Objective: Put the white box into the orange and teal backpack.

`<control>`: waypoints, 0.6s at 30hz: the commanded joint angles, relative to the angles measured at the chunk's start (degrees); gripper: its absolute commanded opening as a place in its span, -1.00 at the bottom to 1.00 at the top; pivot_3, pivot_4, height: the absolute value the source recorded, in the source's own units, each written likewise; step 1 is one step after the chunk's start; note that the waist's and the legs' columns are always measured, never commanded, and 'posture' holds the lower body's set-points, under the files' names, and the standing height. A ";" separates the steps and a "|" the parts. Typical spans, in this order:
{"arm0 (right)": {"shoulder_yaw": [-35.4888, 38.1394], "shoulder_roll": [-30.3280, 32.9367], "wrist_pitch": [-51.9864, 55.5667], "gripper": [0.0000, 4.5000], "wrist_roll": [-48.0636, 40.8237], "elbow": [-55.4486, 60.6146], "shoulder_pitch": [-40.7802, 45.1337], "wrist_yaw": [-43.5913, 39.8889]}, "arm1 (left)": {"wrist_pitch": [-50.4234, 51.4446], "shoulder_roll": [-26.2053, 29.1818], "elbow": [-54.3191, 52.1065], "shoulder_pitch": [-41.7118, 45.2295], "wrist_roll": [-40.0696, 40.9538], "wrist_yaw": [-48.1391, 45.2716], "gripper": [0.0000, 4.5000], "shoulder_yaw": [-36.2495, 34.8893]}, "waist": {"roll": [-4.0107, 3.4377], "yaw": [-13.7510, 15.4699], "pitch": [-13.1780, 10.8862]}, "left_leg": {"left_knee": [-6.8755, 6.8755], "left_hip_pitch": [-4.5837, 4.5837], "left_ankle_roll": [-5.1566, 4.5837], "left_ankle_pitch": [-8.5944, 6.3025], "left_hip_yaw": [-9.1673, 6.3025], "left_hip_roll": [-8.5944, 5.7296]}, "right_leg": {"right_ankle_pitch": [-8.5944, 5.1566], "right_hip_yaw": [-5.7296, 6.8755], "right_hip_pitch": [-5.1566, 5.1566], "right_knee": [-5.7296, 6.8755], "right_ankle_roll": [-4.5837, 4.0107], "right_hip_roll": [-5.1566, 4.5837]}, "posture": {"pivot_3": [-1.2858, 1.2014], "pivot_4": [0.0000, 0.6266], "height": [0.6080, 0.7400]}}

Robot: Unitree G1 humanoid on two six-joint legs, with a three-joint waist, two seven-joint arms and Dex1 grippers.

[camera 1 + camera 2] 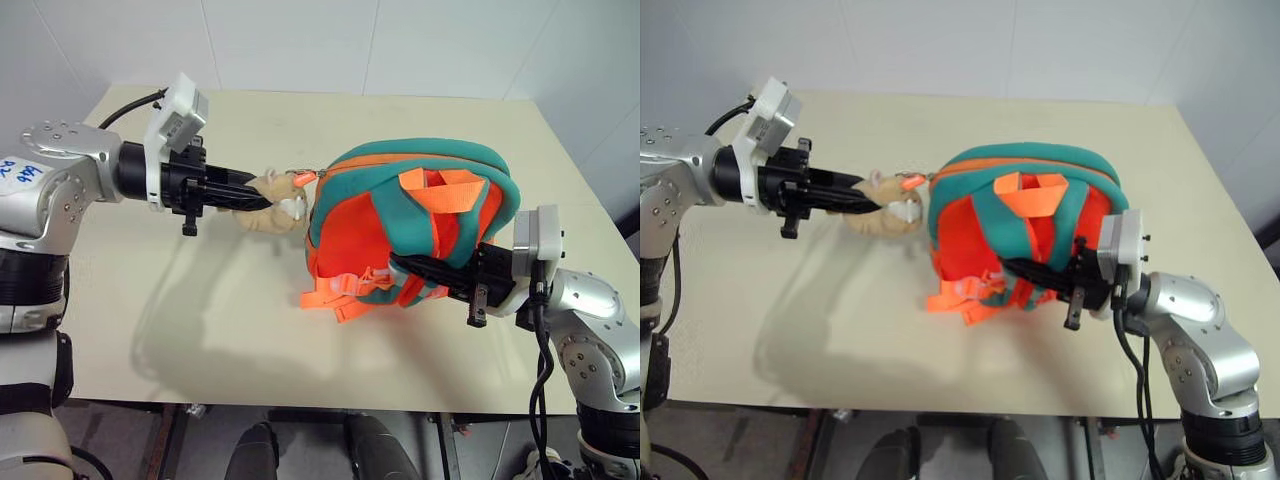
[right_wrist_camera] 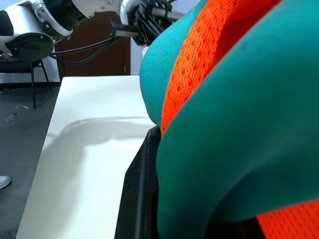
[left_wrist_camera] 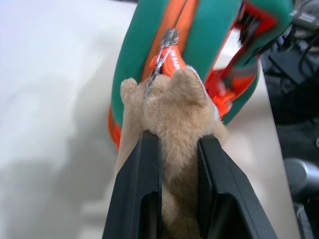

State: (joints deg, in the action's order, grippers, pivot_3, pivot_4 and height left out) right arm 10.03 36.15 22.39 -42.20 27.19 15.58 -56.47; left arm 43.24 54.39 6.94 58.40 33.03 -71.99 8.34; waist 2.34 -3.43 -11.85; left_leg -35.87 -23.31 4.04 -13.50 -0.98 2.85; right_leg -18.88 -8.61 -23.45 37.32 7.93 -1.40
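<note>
A pale cream table (image 1: 300, 350) with a smooth matte top stands against a plain white wall (image 1: 330, 40), its far edge meeting the wall's base. Faint seams divide the wall into broad panels. Soft shadows fall across the tabletop toward its near edge, cast by light from above. Beneath the near edge, a grey floor (image 1: 130, 440) and dark metal table legs (image 1: 170, 440) can be seen. In the right wrist view, a dark brown door or panel (image 2: 107, 55) rises behind the table's far side, beside a black chair (image 2: 30, 55) standing on the grey floor.
</note>
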 commanded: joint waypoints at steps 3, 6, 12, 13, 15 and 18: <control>3.08 1.01 -1.13 -0.99 -1.59 2.57 -0.67 1.15 | -4.74 1.13 6.87 0.11 -7.89 -4.46 -0.80 2.86 | 0.00 0.01 0.00 | 0.00 0.00 0.00 0.00 0.00 0.00 | 0.00 0.00 0.00 0.01 0.00 0.00 | 0.03 -0.52 1.00; 3.01 1.31 -1.08 -0.99 -1.51 2.11 -0.35 1.11 | -6.47 0.17 9.98 -0.06 -11.23 -6.03 -0.81 5.19 | 0.00 0.05 0.00 | -0.01 0.00 0.00 0.00 0.00 0.00 | 0.00 0.00 0.00 0.02 0.00 0.00 | 0.03 -0.52 1.00; 2.47 2.12 -1.00 -0.99 -1.20 0.74 0.55 0.84 | -11.31 -3.36 17.63 0.83 -17.11 -9.19 -0.81 9.01 | 0.00 0.05 0.00 | -0.08 0.00 -0.01 0.00 -0.01 0.00 | 0.00 0.00 0.01 0.09 0.00 0.01 | 0.03 -0.52 1.00; 2.33 2.32 -0.80 -0.99 -1.03 0.57 0.66 0.90 | -12.66 -4.07 19.07 1.03 -18.43 -9.59 -0.81 9.81 | 0.00 0.05 0.00 | -0.09 0.00 -0.01 0.00 0.00 0.01 | 0.00 0.00 0.01 0.09 0.00 0.01 | 0.03 -0.52 1.00; 1.93 2.94 -0.09 -0.99 -0.43 0.30 0.71 1.24 | -14.53 -5.40 21.62 1.31 -20.77 -10.44 -0.81 11.43 | 0.00 0.05 0.00 | -0.09 0.00 -0.01 0.00 0.00 0.00 | 0.00 -0.01 0.01 0.09 0.00 0.01 | 0.03 -0.52 1.00; 1.50 3.34 0.21 -0.99 0.22 -0.20 0.91 1.79 | -17.71 -8.20 26.16 1.87 -24.44 -10.15 -0.81 13.36 | 0.00 0.11 0.00 | -0.08 0.00 -0.01 0.00 -0.01 0.00 | 0.00 0.00 0.01 0.09 0.00 0.01 | 0.03 -0.52 1.00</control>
State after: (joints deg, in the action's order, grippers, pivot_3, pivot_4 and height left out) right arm 9.88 38.70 22.77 -41.75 26.50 15.70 -55.46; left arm 27.04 46.13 30.07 60.04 12.69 -82.47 20.60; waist 2.34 -3.32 -11.84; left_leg -35.96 -23.31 4.03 -13.50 -0.99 2.86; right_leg -18.88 -8.62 -23.44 37.41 7.93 -1.40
